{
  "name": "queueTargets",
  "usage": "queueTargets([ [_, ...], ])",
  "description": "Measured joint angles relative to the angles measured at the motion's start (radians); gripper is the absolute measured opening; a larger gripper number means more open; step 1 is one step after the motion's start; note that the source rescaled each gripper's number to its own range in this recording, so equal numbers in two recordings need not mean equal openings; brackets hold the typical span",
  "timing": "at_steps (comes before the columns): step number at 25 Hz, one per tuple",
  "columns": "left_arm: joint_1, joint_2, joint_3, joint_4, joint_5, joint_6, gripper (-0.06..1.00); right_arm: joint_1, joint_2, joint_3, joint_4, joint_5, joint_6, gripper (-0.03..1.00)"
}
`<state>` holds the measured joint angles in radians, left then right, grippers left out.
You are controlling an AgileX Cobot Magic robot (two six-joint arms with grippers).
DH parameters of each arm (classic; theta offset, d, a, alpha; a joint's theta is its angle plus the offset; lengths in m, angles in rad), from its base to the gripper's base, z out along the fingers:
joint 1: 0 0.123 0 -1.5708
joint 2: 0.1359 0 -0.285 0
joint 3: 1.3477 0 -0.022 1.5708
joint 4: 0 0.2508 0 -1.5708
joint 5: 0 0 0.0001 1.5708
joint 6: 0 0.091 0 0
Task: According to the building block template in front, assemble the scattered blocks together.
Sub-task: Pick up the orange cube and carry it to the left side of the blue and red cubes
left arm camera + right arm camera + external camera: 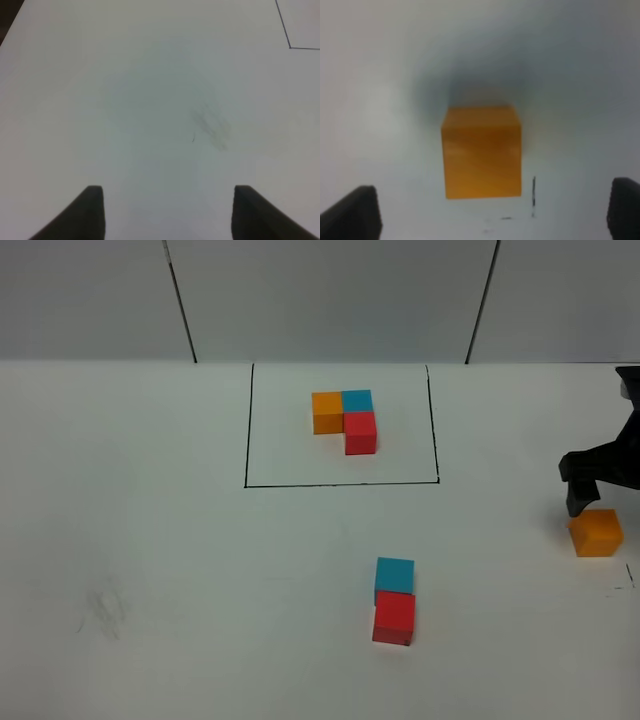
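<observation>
Jaws wide on the right gripper (pixel 490 216), nothing pinched, and the loose orange cube (pixel 482 152) sits square in the gap, just ahead of the fingertips (pixel 357 212) on the white table (pixel 150 540). From up high, that cube is far out at the right edge, just beside the dark gripper and a shade nearer the camera. So this one belongs to the right arm. It looks like a short drop forward and down, then a squeeze. A cube has no long axis to fuss over, and its faces look about parallel to the fingers.

Over at centre, the blue cube (pixel 394 575) and red cube (pixel 393 617) are touching, blue on the far side, just as in the building block template (pixel 345 420) inside its black rectangle (pixel 247 425). Orange, I'd say, has to land against the blue's left face in the high view, well apart from where it lies now.

The left gripper (pixel 168 205) is parted moderately over bare table with a faint smudge (pixel 210 125) ahead of it, holding nothing and far from any cube.
</observation>
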<state>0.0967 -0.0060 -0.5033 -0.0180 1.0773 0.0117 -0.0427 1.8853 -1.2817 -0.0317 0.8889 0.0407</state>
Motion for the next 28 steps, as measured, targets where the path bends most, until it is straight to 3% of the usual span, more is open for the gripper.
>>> queueTargets([
  [20,0.0,0.0,0.0,0.0,0.0,-0.002,0.22,0.0,0.146,0.0,0.015,-0.099,0.0,0.83],
  [24,0.0,0.0,0.0,0.0,0.0,-0.002,0.22,0.0,0.149,0.0,0.015,-0.1,-0.006,0.64],
  [28,0.0,0.0,0.0,0.0,0.0,-0.002,0.22,0.0,0.149,0.0,0.015,-0.1,-0.006,0.26],
])
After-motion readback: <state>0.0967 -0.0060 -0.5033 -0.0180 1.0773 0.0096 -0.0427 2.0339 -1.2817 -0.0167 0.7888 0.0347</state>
